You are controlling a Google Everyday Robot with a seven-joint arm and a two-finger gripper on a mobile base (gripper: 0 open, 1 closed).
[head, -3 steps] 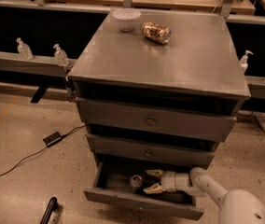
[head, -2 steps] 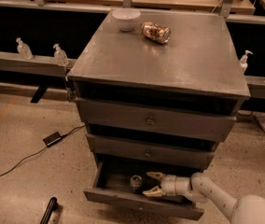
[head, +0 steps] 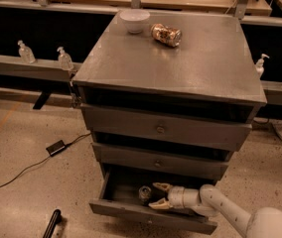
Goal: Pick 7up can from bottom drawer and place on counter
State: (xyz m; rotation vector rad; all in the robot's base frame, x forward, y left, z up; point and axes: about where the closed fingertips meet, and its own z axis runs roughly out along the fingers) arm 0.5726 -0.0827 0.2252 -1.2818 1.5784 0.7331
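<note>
- The 7up can (head: 144, 194) stands upright inside the bottom drawer (head: 151, 218), near its middle, with its shiny top facing up.
- The hand (head: 156, 196) is down in that same drawer, just to the right of the can. It reaches in from the right on the pale arm (head: 220, 208).
- I judge this to be the approach to the grasp. The can sits at the mouth of the hand and is not yet deep between its sides.
- To do this well, I'd slide the hand level and further left until the can's body is well inside it, then squeeze at mid-height.
- The can looks light and smooth, so a nudge from one tip could tip it or push it away to the left.
- The middle drawer (head: 156, 161) sits close above the reach, so I'd draw the can outward before lifting.
- The hand is released. Its two fingers (head: 162, 186) are spread wide, one toward the drawer's back and one toward its front, and they grip nothing.
- I can't tell whether either tip is touching the can.
- Up on the counter (head: 190, 78), a white bowl (head: 134, 20) and a brown patterned can (head: 166, 34) lying on its side sit near the back edge. I'd aim for the near half, away from both.
</note>
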